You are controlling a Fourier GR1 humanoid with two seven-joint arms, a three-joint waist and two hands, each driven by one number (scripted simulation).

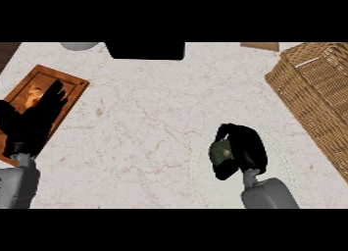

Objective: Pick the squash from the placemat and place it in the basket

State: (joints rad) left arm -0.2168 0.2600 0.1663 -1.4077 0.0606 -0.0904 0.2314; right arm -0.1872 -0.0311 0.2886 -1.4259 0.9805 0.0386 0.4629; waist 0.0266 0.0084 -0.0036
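Note:
My right hand (241, 149) hangs over the marble counter, fingers curled round a dark green squash (221, 152) that shows at its left side. The wicker basket (328, 98) stands at the right edge, some way to the right of and beyond that hand. An orange-brown placemat (68, 88) lies at the left of the counter, with an orange patch showing on it. My left hand (32, 120) rests open over the placemat, fingers straight, hiding much of it.
A black object (146, 50) sits at the counter's far edge in the middle. Left of it a grey rounded thing (79, 46) peeks in, and a tan piece (260, 46) lies at the far right. Bare marble (155, 127) spans the middle.

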